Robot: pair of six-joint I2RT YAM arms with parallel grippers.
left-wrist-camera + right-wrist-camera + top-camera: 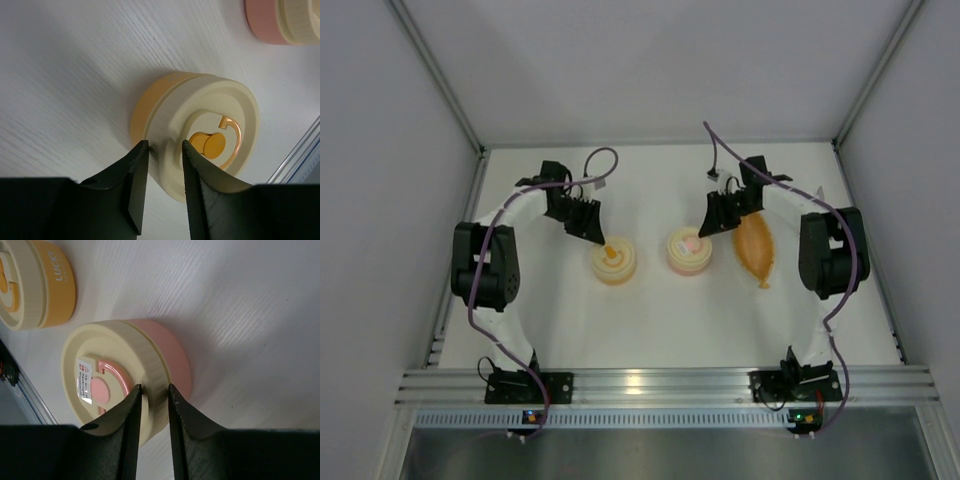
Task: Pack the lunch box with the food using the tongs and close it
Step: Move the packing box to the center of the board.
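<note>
The lunch box [689,252] [176,356], cream with a pink body, stands mid-table with its lid [116,344] on. My right gripper [712,228] [154,387] is closing on the lid's ribbed edge, one finger on the top and one on the side. The food bag [755,250], pointed and orange, lies just right of it. My left gripper [598,238] [164,146] is closing on the lid rim [165,125] of an orange twin container [614,261]. The tongs are partly hidden by my right arm.
The two containers stand side by side, a small gap between them. The pink one shows at the top right of the left wrist view [260,25], the orange one at the top left of the right wrist view [57,285]. White walls enclose the table.
</note>
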